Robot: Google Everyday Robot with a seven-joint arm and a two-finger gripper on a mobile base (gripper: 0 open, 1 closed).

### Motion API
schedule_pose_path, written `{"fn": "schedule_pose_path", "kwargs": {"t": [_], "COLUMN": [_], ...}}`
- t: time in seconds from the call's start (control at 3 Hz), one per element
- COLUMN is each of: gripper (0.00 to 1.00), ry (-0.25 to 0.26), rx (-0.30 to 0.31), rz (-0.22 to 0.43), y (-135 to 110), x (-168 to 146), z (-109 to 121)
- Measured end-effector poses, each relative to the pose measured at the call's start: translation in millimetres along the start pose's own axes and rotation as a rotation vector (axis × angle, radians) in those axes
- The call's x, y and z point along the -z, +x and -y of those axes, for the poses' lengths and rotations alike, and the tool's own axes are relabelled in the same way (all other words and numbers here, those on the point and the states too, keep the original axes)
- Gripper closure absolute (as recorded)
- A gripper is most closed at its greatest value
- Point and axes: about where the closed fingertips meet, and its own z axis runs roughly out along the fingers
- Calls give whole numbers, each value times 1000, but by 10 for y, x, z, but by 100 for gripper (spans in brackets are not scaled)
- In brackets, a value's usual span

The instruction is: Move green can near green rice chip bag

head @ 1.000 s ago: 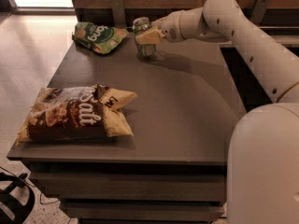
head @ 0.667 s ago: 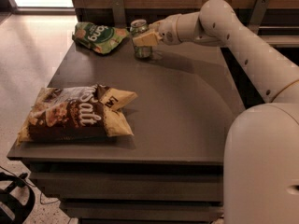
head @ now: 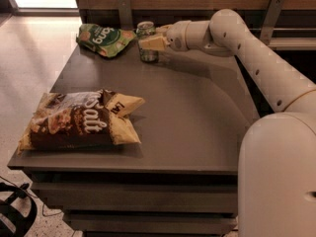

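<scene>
At the L front of the desk (head: 192, 122) a large brown and yellow bag (head: 79, 122) is seen lying flat; it is no part of the job and is well apart from the rest. At the far L corner the green rice chip bag (head: 104, 37) is laid flat, logo up, w/ one corner pointing R. Just beside that corner the green can (head: 147, 55) is found, upright, silver top showing, near the bag but apart from it. The can is enclosed by the end effector (head: 149, 42), which is closed around the can's mid-body; one tan finger (head: 154, 43) is seen across the front, the other is taken to be behind. Whether the can's base is resting on the desk or is held just clear of it cannot be made out from this angle, though it appears to be at or very close to the surface. Further R, the white arm (head: 247, 48) is stretched across the back of the desk from the robot's body (head: 279, 177) at the R front.

Progress, as judged: the carry looks approx. done, since the can is already placed next to the bag. What is left: the can to be set down if not yet down, the grip to be released, and the arm to be drawn back w/o the can being tipped or the bag being nudged
</scene>
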Motion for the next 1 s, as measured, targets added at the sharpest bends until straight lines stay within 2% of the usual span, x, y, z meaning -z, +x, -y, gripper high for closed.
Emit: {"fn": "schedule_pose_path", "kwargs": {"t": [0.67,1.0], "gripper": [100,83], "ry": [14,14], "rx": [-9,-9], "rz": [25,25], "y": [39,38], "x": [-2,-3], "z": [30,29]}}
